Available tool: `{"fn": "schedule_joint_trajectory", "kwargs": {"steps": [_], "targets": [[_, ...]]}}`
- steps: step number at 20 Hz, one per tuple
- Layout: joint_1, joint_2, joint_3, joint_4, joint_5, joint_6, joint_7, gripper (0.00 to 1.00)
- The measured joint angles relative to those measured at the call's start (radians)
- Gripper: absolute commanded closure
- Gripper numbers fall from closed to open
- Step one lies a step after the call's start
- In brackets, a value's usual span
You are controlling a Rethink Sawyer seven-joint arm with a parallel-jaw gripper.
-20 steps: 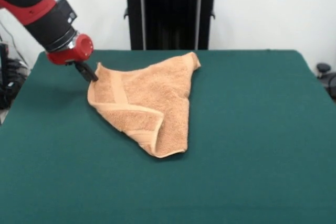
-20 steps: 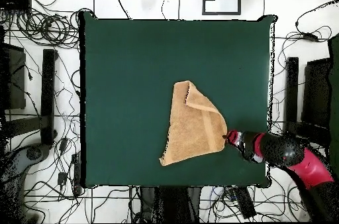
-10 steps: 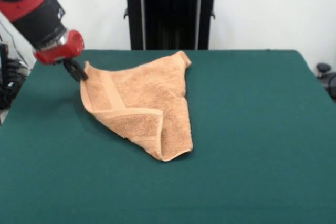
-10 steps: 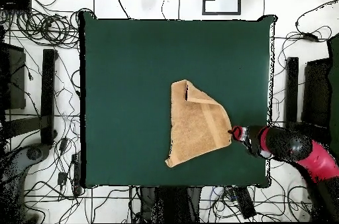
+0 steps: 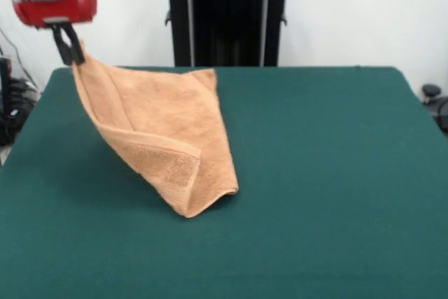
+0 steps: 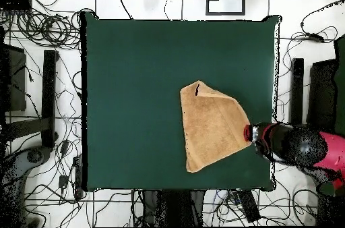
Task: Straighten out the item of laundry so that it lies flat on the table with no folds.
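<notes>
Orange-tan terry towel (image 5: 157, 138) (image 6: 210, 123), roughly square cloth, folded over itself into a triangle-like shape with a woven band stripe showing along the lower folded edge in the front view. One corner is lifted clear off the large dark green felt-topped table (image 5: 322, 173) (image 6: 135, 77); the cloth hangs from that corner in a slanted sheet down to the tabletop. The lower tip and the corner nearest the pedestal rest on the felt.

In the front view the towel sits on the picture's left half of the table, its raised corner up above the table's far left corner. In the overhead view it lies towards the table's lower right part, close to the right edge.

The red and black gripper (image 5: 68, 50) (image 6: 248, 131) is pinched closed on the towel's raised corner, its dark fingers clamped on the cloth edge. The red cuff and black arm segment rise above it in the front view; overhead, the arm reaches in from past the table's right edge.

Black robot pedestal (image 5: 227, 15) stands just behind the table's far edge, centred. Tangled black cables (image 6: 40, 30) lie on the white floor around the table. No containers on the table; the towel is the only thing on it.
</notes>
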Motion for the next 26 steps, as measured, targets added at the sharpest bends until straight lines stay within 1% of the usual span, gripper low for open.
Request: {"fn": "schedule_joint_trajectory", "kwargs": {"steps": [1, 2, 6, 10, 18, 24, 26], "targets": [[0.005, -0.035, 0.0, -0.005, -0.001, 0.0, 0.0, 1.0], [0.004, -0.045, 0.0, -0.009, -0.002, 0.0, 0.0, 1.0], [-0.005, -0.063, 0.0, -0.03, -0.003, 0.0, 0.0, 1.0], [-0.021, -0.058, 0.0, -0.058, -0.009, 0.0, 0.0, 1.0], [-0.066, -0.003, 0.0, -0.117, -0.031, 0.0, 0.0, 1.0], [-0.1, 0.062, -0.001, -0.17, -0.046, 0.001, 0.0, 1.0], [-0.11, 0.098, -0.001, -0.202, -0.057, 0.003, -0.001, 1.0]]}}
